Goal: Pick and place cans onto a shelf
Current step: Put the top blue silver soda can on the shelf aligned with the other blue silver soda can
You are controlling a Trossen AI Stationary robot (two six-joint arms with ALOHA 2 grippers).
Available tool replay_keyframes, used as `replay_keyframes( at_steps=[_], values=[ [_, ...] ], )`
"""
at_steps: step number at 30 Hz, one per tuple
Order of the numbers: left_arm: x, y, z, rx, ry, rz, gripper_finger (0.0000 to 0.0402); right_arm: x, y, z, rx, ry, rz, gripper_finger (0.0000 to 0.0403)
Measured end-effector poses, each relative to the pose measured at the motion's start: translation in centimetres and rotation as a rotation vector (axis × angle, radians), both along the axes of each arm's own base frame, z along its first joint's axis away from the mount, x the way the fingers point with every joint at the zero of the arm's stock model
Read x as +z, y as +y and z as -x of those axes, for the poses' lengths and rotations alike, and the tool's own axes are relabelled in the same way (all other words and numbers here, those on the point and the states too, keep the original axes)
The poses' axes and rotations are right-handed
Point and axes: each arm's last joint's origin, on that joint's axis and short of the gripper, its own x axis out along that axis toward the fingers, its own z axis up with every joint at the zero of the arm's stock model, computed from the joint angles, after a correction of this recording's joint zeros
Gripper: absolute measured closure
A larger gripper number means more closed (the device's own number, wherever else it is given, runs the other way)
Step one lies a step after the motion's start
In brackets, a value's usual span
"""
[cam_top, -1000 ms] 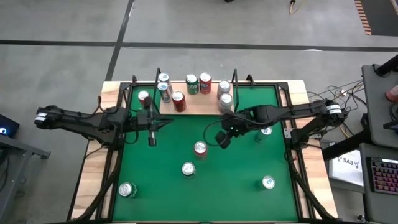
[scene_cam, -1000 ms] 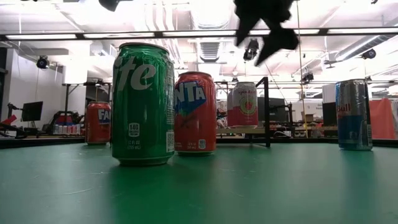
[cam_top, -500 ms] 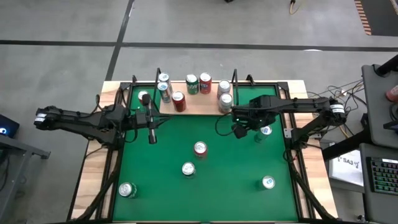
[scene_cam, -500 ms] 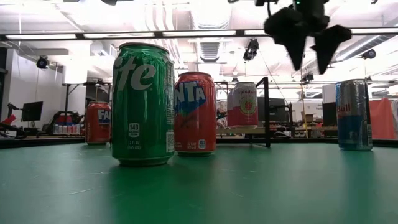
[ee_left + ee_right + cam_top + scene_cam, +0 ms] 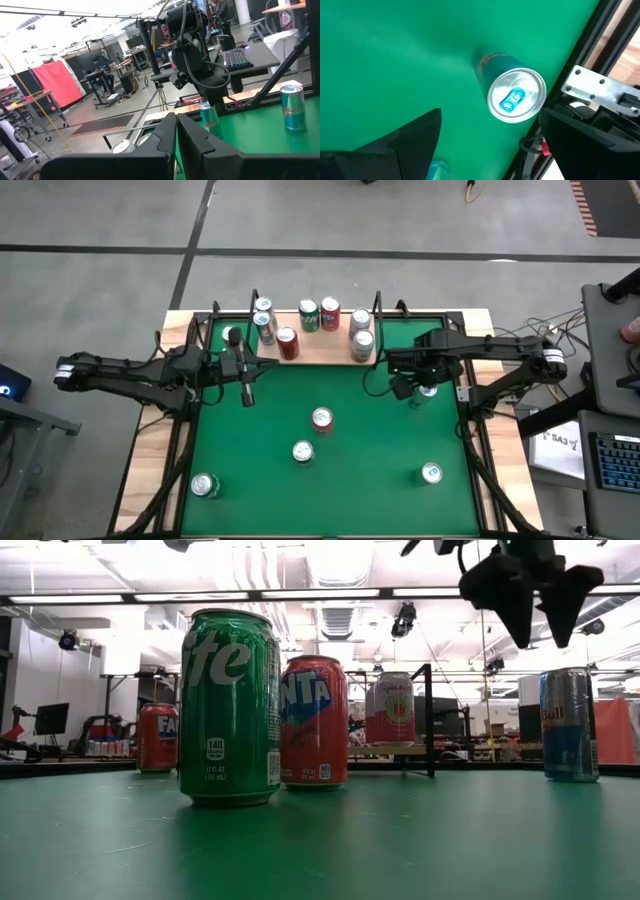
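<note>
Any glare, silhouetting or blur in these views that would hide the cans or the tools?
Low view: bright ceiling lights leave the right tool a black silhouette, while the green can is sharp and evenly lit. Right wrist view: the teal can has a glossy lid but reads clearly. Left wrist view: the near fingers look soft and the background washed out.

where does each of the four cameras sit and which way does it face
High view: overhead, straight down on the table; both arms, left tool, right tool.
Low view: table height, level past the green can; right tool hangs above.
Left wrist view: along shut fingers toward the right arm.
Right wrist view: down between open fingers onto the blue can.
Shared: that blue can shows overhead too.
</note>
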Motion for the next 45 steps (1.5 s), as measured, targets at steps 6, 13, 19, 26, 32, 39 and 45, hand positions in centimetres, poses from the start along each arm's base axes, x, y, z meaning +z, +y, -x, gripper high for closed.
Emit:
replay_keyframes(
  at_steps=[6, 13, 19, 26, 32, 39, 45],
  values=[
    [0.0, 0.0, 0.0, 0.001, -0.002, 0.0, 0.0402, -0.9, 0.0, 0.5, 0.005, 0.034, 0.006, 0.0076],
    [0.1, 0.0, 0.0, 0.002, -0.004, 0.0, 0.0402, -1.6, 0.1, 1.5, 0.005, 0.051, 0.009, 0.0076],
    [0.1, 0.0, 0.0, 0.002, -0.011, 0.0, 0.0402, -2.8, -0.1, 2.1, -0.006, 0.042, 0.017, 0.0076],
    [0.2, 0.0, 0.1, 0.002, -0.017, 0.001, 0.0402, -4.6, -0.8, 2.5, -0.011, 0.024, 0.026, 0.0076],
    [0.2, 0.0, 0.1, 0.002, -0.021, 0.001, 0.0402, -6.2, -1.2, 2.5, 0.008, 0.005, 0.024, 0.0076],
    [0.2, 0.0, 0.1, 0.003, -0.022, 0.001, 0.0402, -7.0, -1.2, 2.5, -0.005, -0.008, 0.01, 0.0086],
    [0.2, 0.0, 0.1, 0.002, -0.021, 0.001, 0.0402, -7.1, -1.1, 2.5, -0.017, -0.007, -0.002, 0.0161]
  ],
)
